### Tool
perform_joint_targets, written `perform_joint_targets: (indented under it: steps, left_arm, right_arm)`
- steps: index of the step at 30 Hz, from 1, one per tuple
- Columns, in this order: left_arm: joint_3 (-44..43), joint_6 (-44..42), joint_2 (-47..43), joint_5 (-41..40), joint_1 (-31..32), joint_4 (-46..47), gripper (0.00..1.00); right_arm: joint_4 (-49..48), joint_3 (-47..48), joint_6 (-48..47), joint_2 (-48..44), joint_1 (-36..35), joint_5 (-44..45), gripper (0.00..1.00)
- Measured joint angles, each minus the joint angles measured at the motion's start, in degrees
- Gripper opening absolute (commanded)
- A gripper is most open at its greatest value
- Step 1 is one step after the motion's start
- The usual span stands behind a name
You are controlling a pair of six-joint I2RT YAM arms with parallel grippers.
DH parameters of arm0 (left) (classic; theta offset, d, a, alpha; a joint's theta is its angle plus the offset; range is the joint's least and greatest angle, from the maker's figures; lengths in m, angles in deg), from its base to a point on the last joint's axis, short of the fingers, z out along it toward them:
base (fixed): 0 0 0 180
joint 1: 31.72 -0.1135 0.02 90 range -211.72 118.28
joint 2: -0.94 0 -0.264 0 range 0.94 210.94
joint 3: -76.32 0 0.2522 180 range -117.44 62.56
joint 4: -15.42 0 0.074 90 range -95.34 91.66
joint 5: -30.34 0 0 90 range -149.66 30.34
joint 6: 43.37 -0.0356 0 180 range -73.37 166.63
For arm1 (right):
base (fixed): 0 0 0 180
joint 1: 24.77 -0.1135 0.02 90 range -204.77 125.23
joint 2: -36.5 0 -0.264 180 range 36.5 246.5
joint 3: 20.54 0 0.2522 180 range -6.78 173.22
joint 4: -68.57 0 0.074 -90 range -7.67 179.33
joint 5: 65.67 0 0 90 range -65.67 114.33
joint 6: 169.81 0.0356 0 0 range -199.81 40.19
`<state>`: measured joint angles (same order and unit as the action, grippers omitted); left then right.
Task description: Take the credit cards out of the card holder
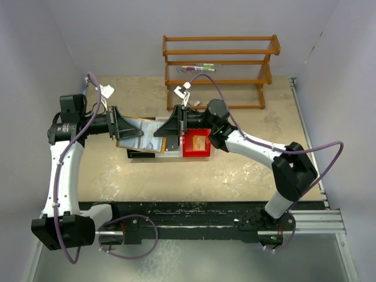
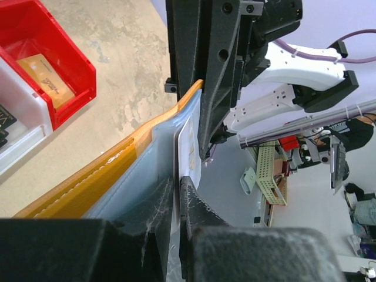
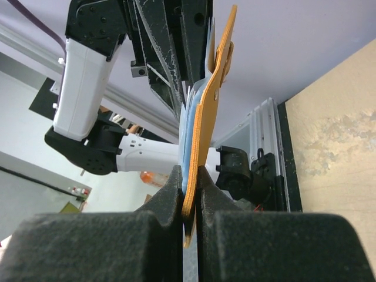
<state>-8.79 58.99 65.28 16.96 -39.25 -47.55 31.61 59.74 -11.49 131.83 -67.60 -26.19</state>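
The tan-orange card holder (image 1: pixel 143 139) hangs open above the table, held between both grippers. My right gripper (image 3: pixel 189 176) is shut on the holder's orange edge (image 3: pixel 207 123), and in the top view it (image 1: pixel 158 134) reaches in from the right. My left gripper (image 2: pixel 177 183) comes in from the left (image 1: pixel 138 133). Its jaws are closed on a pale credit card (image 2: pixel 189 138) that stands out of the blue-grey inside (image 2: pixel 138 176). Any other cards in the holder are hidden.
A red bin (image 1: pixel 196 144) lies just right of the holder with a tan card (image 2: pixel 42 71) in it. A white bin (image 2: pixel 23 132) adjoins the red one. A wooden rack (image 1: pixel 220 64) stands at the back of the table.
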Motion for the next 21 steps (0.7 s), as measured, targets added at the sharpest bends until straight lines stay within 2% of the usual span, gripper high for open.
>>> perform_joint_targets:
  steps: [5,10,19,21]
  left_arm:
    - [0.0,-2.6,1.3,-1.8,0.0,-2.9,0.09]
    - [0.0,-3.5,1.6,-2.6,0.0,-3.5,0.15]
    - [0.0,-4.3,1.8,-4.2,0.0,-4.2,0.00]
    - [0.0,-4.3,1.8,-4.4,0.0,-4.0,0.00]
  right_arm:
    - [2.5,0.0,-0.9,0.0,-0.2,0.6,0.00]
    - [5.6,0.0,-2.6,0.0,-0.3,2.2,0.00]
    - [8.5,0.0,-4.9,-0.5,-0.7,4.3,0.00]
    - [8.1,0.0,-4.8,-0.5,-0.7,4.2,0.00]
